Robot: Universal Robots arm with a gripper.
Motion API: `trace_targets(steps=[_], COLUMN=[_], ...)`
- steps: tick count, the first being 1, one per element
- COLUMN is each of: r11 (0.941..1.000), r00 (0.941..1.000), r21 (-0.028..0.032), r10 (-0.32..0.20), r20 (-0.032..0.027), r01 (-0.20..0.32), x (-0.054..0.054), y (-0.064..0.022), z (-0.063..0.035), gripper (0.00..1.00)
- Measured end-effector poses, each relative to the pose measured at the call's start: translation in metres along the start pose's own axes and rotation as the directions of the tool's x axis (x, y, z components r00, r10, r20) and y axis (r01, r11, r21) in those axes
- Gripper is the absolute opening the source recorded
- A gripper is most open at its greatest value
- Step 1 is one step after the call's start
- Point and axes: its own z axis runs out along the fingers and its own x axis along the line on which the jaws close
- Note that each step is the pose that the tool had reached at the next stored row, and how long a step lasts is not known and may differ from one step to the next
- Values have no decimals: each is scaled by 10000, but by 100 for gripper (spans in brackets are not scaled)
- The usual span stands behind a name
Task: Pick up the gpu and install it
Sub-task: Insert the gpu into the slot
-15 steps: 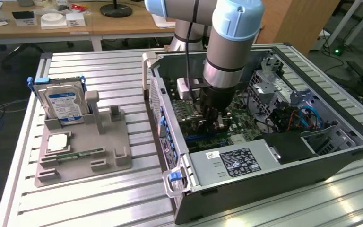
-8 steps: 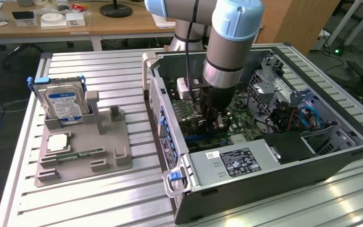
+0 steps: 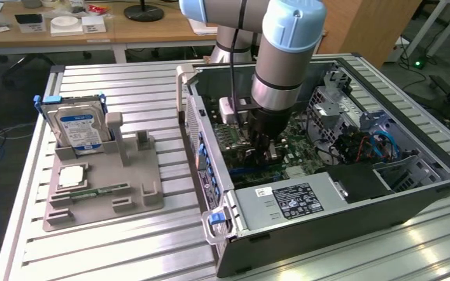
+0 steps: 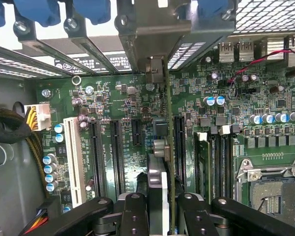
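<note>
The hand [image 4: 162, 212] clamps the gpu [image 4: 158, 182] edge-on over motherboard [image 4: 113, 98] slots, case [image 3: 342, 234] walls near.

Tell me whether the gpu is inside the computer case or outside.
Inside: the gripper holds the gpu edge-on over the motherboard slots. Fully seated: cannot tell.

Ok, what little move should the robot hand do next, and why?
Probably ease the hand straight down toward the motherboard. It grips the gpu edge-on among the long black slots, with the metal bracket by the case's back wall, so a small press might seat it.
</note>
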Motion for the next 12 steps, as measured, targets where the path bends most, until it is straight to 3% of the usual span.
trace_targets(steps=[12], r11=[10000], r00=[10000], r21=[-1], r10=[0], r20=[-2], r01=[0], x=[1], y=[2], z=[29], gripper=[28])
